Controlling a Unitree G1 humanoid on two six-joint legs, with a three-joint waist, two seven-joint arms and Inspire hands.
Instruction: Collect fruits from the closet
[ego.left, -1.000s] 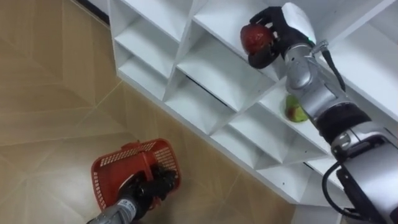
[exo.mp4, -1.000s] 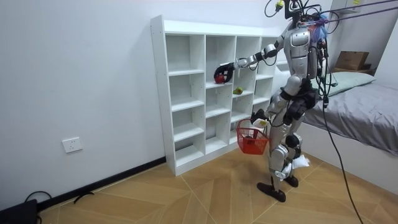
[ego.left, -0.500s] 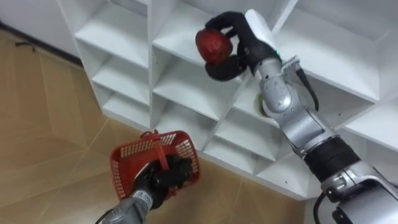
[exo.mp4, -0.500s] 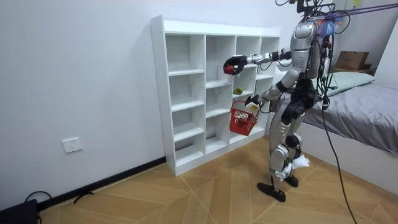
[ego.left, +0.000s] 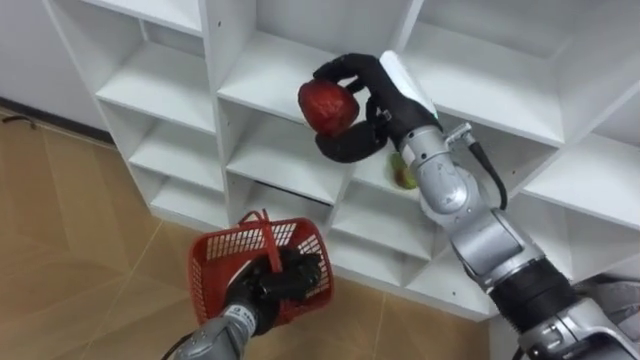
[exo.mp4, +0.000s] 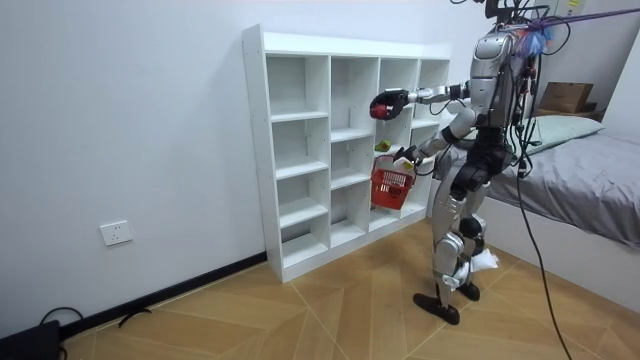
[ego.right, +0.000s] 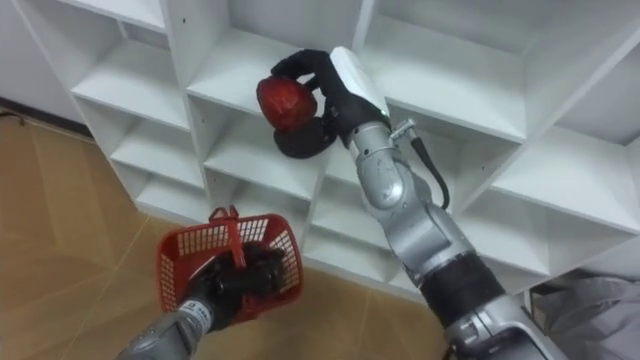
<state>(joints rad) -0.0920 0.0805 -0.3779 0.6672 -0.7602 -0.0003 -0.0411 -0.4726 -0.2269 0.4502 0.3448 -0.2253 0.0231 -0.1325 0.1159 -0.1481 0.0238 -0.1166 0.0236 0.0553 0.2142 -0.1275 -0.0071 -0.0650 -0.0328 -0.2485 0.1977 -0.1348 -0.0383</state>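
My right hand (ego.left: 375, 105) (ego.right: 325, 95) is shut on a dark red fruit (ego.left: 328, 106) (ego.right: 285, 103), held out in front of the white closet (ego.left: 250, 90), clear of its shelves. Below it my left hand (ego.left: 275, 285) (ego.right: 235, 280) is shut on the handle of a red mesh basket (ego.left: 225, 260) (ego.right: 190, 260), raised in front of the lower shelves. A green-yellow fruit (ego.left: 403, 175) lies on a shelf behind my right forearm. In the room view I stand upright facing the closet (exo.mp4: 300, 150), with the red fruit (exo.mp4: 381, 107) above the basket (exo.mp4: 390, 188).
The closet has several open white compartments. Wooden floor (ego.left: 70, 240) lies below and to my left. In the room view a bed (exo.mp4: 590, 190) stands behind me, a cardboard box (exo.mp4: 565, 96) rests on a wooden stand beyond it, and a wall socket (exo.mp4: 117, 233) sits low on the wall.
My right hand has drawn the red fruit back from the shelf toward the space above the basket. My left hand has lifted the basket higher and closer to the closet. The camera view has shifted.
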